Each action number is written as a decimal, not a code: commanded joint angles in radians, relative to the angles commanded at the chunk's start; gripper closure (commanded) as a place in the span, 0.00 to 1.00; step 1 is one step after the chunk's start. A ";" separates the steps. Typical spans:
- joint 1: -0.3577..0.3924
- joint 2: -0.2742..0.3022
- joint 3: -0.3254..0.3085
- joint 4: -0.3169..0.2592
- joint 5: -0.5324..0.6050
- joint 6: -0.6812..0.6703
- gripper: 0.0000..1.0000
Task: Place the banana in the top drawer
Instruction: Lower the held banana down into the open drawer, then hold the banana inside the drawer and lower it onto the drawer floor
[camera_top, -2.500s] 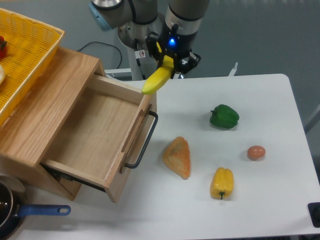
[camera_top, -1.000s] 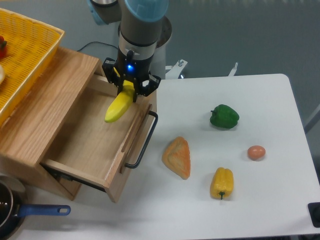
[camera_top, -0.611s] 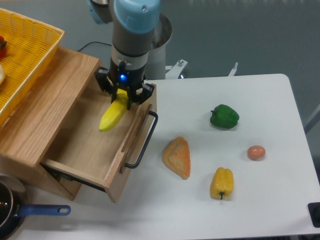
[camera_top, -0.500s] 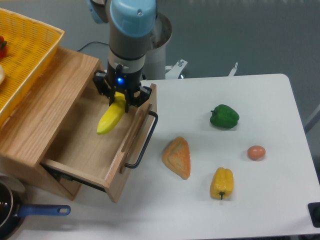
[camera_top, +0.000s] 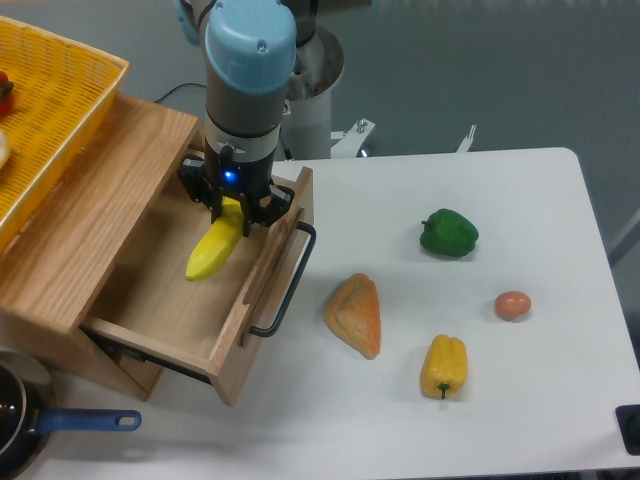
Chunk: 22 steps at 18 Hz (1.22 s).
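Now, from the left: a yellow basket (camera_top: 60, 100) sits on the cabinet, and below it the drawer (camera_top: 180, 290) stands pulled open. The hand (camera_top: 229, 205) is clamped on the upper end of the banana (camera_top: 215, 248), which hangs slanting over the drawer's floor; whether its tip touches the wood is unclear. This looks like the lowering step; next it likely calls for a short descent, then release. Right of the drawer, on the bench (camera_top: 520, 400), lie bread (camera_top: 356, 315), two peppers and an egg. Compared with a second ago, hand and banana sit further left and lower.
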 joint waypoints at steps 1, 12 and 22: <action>-0.002 -0.002 -0.002 0.000 0.000 0.000 0.69; -0.023 -0.021 -0.011 0.000 0.000 -0.006 0.67; -0.041 -0.021 -0.018 0.000 0.002 -0.006 0.66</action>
